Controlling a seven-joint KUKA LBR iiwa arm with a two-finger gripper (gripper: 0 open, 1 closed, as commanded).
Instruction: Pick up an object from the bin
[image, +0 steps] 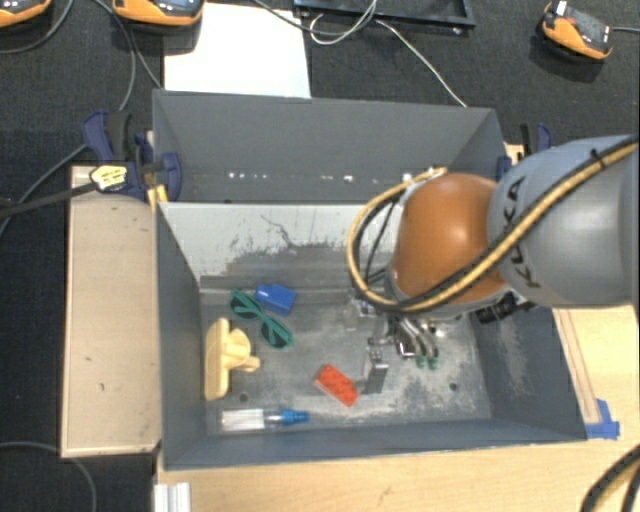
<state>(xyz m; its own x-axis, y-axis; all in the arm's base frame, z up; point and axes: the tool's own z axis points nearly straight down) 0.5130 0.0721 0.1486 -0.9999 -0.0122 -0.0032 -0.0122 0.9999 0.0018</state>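
Your hand (386, 362) hangs low over the floor of the bin (320, 145), right of centre under the orange cover. You cannot tell how far it is open or whether it grips anything. The red brick (337, 385) lies just beside it, on the view's left. Farther left lie green glasses (262, 318), a blue block (275, 297), a yellow toy (225, 357) and a clear tube (262, 420).

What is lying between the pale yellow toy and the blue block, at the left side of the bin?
A pair of green toy glasses lies between the pale yellow toy and the blue block, as the camera view shows.
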